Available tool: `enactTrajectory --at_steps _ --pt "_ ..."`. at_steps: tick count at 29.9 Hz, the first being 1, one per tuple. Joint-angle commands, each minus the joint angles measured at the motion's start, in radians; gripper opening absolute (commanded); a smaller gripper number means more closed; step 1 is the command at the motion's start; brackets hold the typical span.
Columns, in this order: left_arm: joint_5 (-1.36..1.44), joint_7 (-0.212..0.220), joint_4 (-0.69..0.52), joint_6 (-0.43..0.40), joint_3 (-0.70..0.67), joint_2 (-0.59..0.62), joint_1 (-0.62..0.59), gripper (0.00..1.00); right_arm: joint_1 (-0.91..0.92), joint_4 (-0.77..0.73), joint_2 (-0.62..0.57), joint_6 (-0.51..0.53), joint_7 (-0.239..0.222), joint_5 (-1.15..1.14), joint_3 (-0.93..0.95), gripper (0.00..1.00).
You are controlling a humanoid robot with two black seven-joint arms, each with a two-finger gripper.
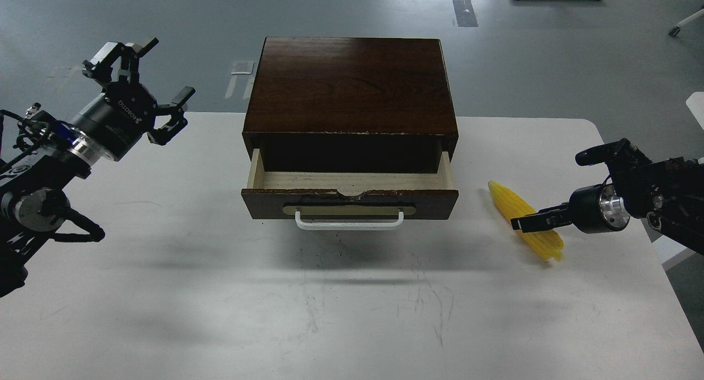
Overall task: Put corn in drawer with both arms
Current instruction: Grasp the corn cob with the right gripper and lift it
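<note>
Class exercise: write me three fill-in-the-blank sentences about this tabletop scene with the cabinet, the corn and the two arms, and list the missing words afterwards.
1. The drawer of the cabinet is ____.
2. The corn lies on the table to the ____ of the cabinet.
3. The ____ gripper is at the corn, while the other gripper is raised with fingers spread.

Missing words: open; right; right

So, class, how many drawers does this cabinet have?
1. The drawer is pulled partly open at the cabinet front, facing the camera. Other sides are hidden.
</note>
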Motion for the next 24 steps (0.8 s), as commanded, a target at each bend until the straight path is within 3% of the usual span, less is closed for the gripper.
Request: enactTrajectory --at_steps 1,7,17,22,24 --pt "0.0 0.002 0.0 0.0 0.0 0.002 0.0 0.98 0.001 0.003 0.0 0.001 0.0 0.0 -0.024 0.2" --pt "0.001 0.002 0.0 0.0 0.0 0.003 -0.002 0.98 0.028 0.024 -0.017 0.0 0.0 0.003 -0.024 0.04" --pt "0.0 0.003 0.0 0.0 -0.003 0.005 -0.005 0.98 0.419 0.164 -0.124 0.007 0.0 0.014 -0.023 0.04" --pt "0.0 0.005 0.0 0.0 -0.003 0.005 -0.009 0.98 0.585 0.219 -0.107 0.014 0.0 0.009 -0.029 0.04" --pt "0.0 0.005 0.0 0.0 -0.003 0.007 -0.011 0.98 0.654 0.25 -0.036 0.023 0.0 0.007 -0.058 0.05"
